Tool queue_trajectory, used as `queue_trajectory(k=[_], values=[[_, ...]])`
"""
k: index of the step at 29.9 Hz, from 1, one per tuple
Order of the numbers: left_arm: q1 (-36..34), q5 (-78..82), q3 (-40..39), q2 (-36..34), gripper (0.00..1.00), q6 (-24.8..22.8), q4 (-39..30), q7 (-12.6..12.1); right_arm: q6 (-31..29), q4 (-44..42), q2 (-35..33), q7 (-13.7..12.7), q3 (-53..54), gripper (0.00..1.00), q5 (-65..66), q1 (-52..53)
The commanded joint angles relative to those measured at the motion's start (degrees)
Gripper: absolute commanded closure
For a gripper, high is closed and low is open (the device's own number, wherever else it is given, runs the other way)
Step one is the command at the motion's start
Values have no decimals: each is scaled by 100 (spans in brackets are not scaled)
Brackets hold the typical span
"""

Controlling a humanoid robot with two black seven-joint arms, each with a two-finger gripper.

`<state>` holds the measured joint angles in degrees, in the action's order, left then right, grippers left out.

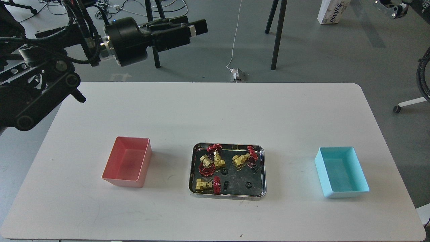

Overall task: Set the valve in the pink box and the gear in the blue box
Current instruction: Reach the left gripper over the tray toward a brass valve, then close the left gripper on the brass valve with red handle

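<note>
Both bins empty, sorting not yet begun: the pink box (127,165) sits left and the blue box (341,171) right on the white table (215,111), w/ the steel tray (195,168) between them holding all parts. Four valves incl. the front-left valve (205,185), lying on its side, long axis approx. left-right, red handwheel toward the right; gears incl. one gear (248,184) flat near tray's front. Left gripper (198,27) raised well above the far-left table, carrying nothing, fingers look pressed together. Right gripper not visible. Everything left to do.
</note>
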<state>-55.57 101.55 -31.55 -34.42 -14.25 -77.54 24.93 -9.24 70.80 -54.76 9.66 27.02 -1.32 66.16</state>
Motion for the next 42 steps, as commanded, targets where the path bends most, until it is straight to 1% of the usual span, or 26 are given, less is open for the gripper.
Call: queue_trajectory(k=[1, 2, 4, 6, 7, 8, 9, 10, 12, 13, 18, 19, 22, 23, 28, 31, 33, 38, 42], values=[[-15, 1206, 823, 163, 0, 764, -121, -155, 2, -5, -8, -51, -13, 1, 0, 125], [-50, 1444, 1035, 259, 0, 827, -121, -155, 2, -5, -8, -52, -13, 1, 0, 152], [-68, 1622, 1282, 383, 0, 784, -121, -182, 2, 4, -17, -52, -13, 1, 0, 195], [-15, 1631, 1344, 515, 0, 644, -68, -199, 2, -5, -34, -52, -21, 1, 0, 231], [-6, 1622, 1362, 620, 0, 521, -33, -260, 2, -5, -61, -52, -13, 1, 0, 240], [11, 1605, 1379, 743, 0, 424, 19, -348, 2, 4, -87, -52, -13, 1, 0, 240], [37, 1570, 1380, 900, 0, 362, 133, -514, 2, 4, -96, -52, -13, 1, 0, 240], [142, 1561, 1362, 1076, 0, 362, 317, -751, 2, 4, -105, -52, -13, 1, 0, 240], [449, 1552, 1283, 1349, 0, 379, 782, -1024, 2, 4, -114, -52, -13, 1, 0, 240], [564, 1552, 1274, 1429, 0, 388, 924, -1051, 2, -5, -114, -52, -13, 1, 0, 240], [767, 1570, 1371, 1473, 0, 300, 934, -1052, 2, -31, -114, -52, -21, 1, 18, 240], [767, 1561, 1371, 1473, 0, 213, 925, -1060, 2, -31, -105, -60, -21, 1, 18, 240], [793, 1561, 1380, 1438, 0, -287, 916, -1113, 2, -31, -105, -52, -13, 1, 96, 248], [837, 1561, 1380, 1429, 0, -385, 925, -1113, 2, -31, -105, -52, -13, 1, 166, 257], [1092, 1605, 1397, 1429, 0, -491, 1013, -1131, 28, -40, -43, -52, -13, 1, 229, 240], [1355, 1613, 1406, 1368, 0, -500, 978, -1306, 28, -58, -43, -52, -13, 1, 237, 222], [1479, 1622, 1415, 1272, 0, -500, 978, -1368, 19, -136, -26, -52, -21, 1, 246, 222], [1707, 1701, 1406, 1245, 0, -500, 987, -1377, 28, -163, 18, -52, -21, 1, 317, 213], [1708, 1763, 1406, 1254, 0, -500, 996, -1377, 28, -163, 45, -52, -39, 1, 317, 213]])
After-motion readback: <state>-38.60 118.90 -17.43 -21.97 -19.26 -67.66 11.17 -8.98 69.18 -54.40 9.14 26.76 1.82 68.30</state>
